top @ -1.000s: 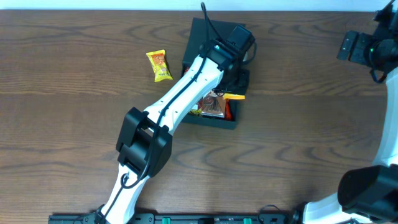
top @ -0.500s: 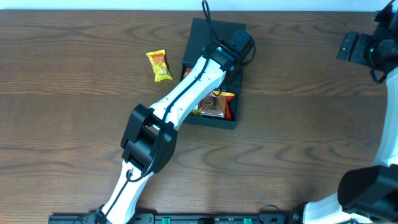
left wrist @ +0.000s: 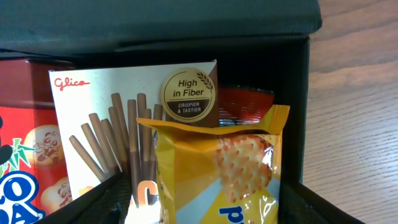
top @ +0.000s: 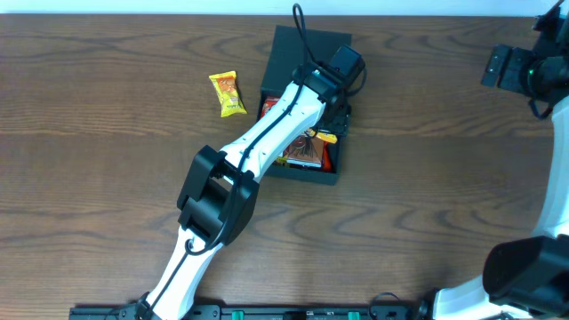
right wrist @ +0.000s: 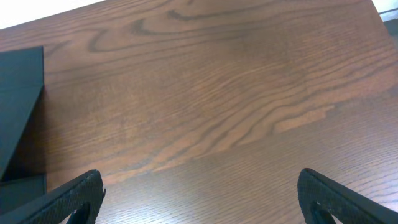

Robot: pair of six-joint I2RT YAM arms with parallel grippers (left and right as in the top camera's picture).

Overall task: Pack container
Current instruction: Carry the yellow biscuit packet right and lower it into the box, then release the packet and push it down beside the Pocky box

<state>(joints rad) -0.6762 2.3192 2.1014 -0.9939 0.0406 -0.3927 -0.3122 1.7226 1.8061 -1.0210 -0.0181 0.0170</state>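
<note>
The container is a black box with its flap lid open at the table's back middle. It holds a white biscuit-stick box and a red snack box. My left gripper is down over the container's right part, opening around a yellow cracker packet, whose tip shows in the overhead view. The container's right wall is just beside the packet. My right gripper is open and empty, far off at the back right, and its fingers frame bare wood.
A yellow-orange snack packet lies on the wood left of the container. The container's lid edge shows at the left of the right wrist view. The right arm's base stands at the front right.
My left gripper has moved a little back and down into the container with the yellow packet, which now sticks out less past the right wall. The right arm has not moved.
</note>
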